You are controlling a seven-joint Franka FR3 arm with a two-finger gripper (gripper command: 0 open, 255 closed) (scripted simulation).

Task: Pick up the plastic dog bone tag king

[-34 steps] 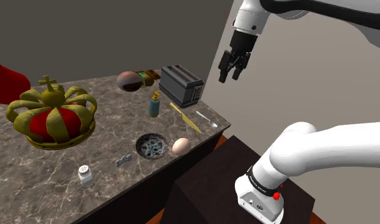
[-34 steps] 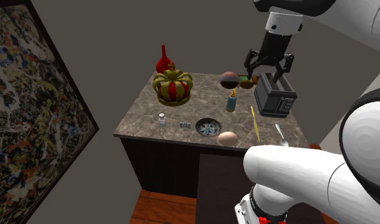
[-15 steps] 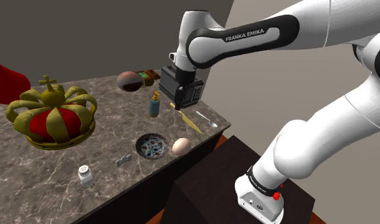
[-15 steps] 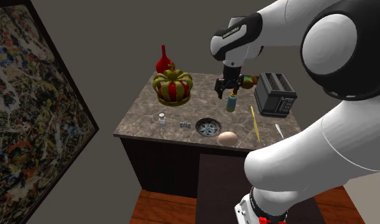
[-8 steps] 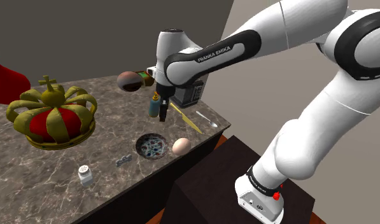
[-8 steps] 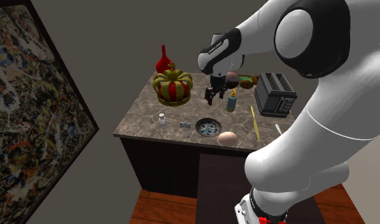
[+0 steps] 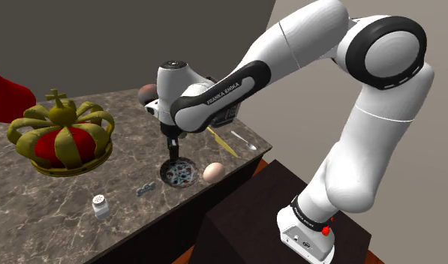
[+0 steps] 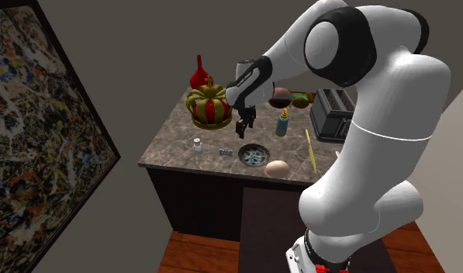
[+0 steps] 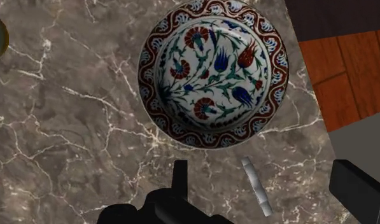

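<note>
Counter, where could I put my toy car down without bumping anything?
The marble counter is bare between the crown and the near edge, left of the shaker in the shoulder view. There's another gap between the crown and the patterned plate. It's crowded around the toaster, bottle and yellow knife.

Dim, even light; faint soft shadows.

Plate (image 7: 178,172) between tag (image 7: 145,189) and egg (image 7: 213,172) — on counter (image 7: 34,202)
</note>
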